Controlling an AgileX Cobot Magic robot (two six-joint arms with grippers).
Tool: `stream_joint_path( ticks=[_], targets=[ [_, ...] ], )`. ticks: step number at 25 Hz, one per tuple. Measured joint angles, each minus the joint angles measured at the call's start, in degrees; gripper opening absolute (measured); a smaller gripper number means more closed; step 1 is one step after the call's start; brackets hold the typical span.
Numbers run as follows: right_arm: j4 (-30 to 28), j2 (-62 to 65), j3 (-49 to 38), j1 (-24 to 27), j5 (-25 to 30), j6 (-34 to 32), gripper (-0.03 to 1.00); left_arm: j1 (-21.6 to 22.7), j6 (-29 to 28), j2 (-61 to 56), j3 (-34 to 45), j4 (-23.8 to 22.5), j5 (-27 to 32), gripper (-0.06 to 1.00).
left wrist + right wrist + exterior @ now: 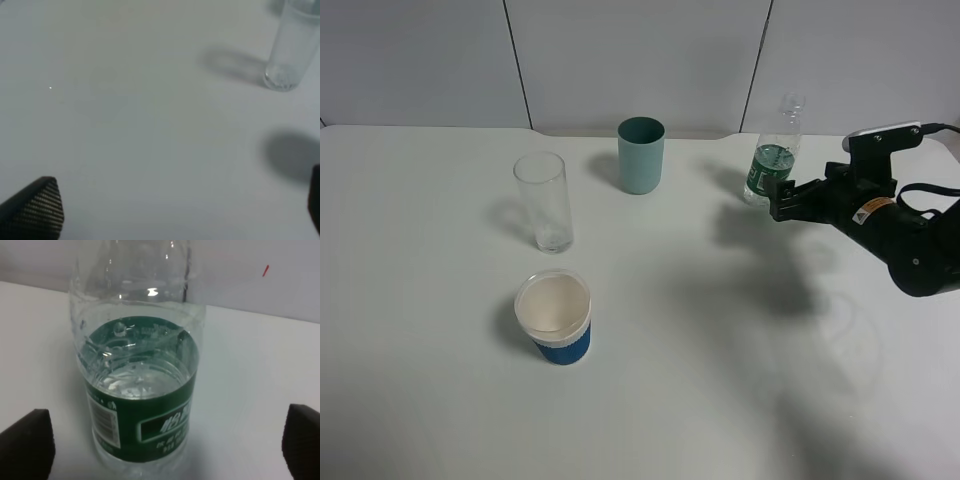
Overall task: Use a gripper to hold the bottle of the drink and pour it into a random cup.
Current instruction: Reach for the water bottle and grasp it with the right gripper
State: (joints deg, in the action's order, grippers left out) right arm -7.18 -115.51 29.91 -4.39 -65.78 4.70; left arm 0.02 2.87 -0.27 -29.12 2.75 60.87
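Observation:
The bottle (772, 160) stands upright at the back right of the table, clear with a dark green label and no cap that I can make out. The right wrist view shows it close up (140, 405), with the clear drink (142, 382) filling about the lower part. My right gripper (782, 196) is open right next to the bottle; in the right wrist view (164, 447) its fingertips (27, 442) stand wide on either side, not touching it. The teal cup (641, 155) stands upright, left of the bottle. My left gripper (175, 210) is open and empty above bare table.
A tall clear glass (543, 200) stands at left of centre and shows in the left wrist view (290, 47). A white cup with a blue sleeve (555, 318) stands nearer the front. The white table (720, 380) ends at a white wall behind.

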Motion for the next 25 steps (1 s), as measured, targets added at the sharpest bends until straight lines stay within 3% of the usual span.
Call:
stream_joint_path(
  ticks=[5,25],
  targets=[
    [-0.1,-0.5,1.5,0.0,-0.2,0.0,0.90,0.0,0.0,0.0,0.0,0.0,0.0,0.99],
    [-2.4,-5.0,13.6,0.0,7.3,-0.1,0.90,0.0,0.0,-0.1,0.0,0.0,0.0,0.99]
  ],
)
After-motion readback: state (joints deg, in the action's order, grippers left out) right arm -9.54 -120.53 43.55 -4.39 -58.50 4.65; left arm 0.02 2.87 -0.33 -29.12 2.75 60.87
